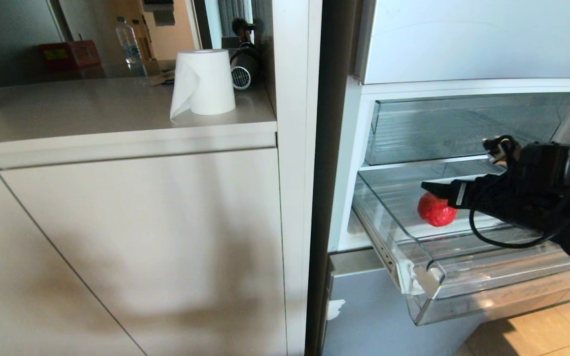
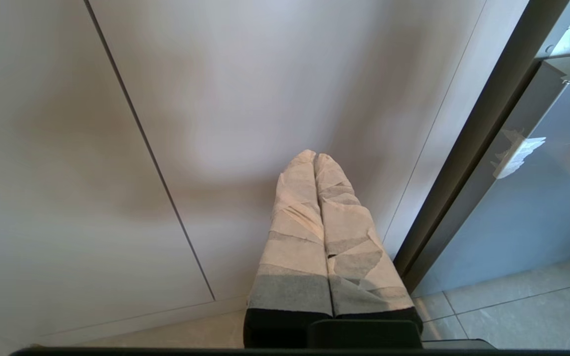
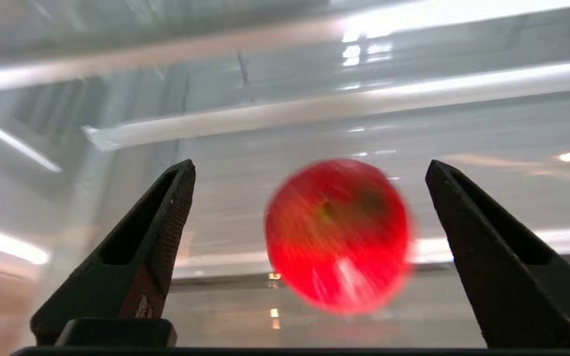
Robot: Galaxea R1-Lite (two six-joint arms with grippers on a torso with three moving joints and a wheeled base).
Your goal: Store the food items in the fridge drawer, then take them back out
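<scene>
We find the right gripper (image 3: 309, 170) spread wide, clear of the round apple (image 3: 338, 235) in the fridge drawer (image 1: 416, 269); long axis indiscernible.

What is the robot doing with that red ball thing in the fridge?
That red thing is a toy apple. The robot's right claw is reaching into the clear fridge drawer, which is pulled out. Its fingers are spread wide with gaps on both sides of the apple, so it is not gripping it. The apple is inside the drawer. The left claw is closed and hangs down by the white cabinet, doing nothing.
</scene>
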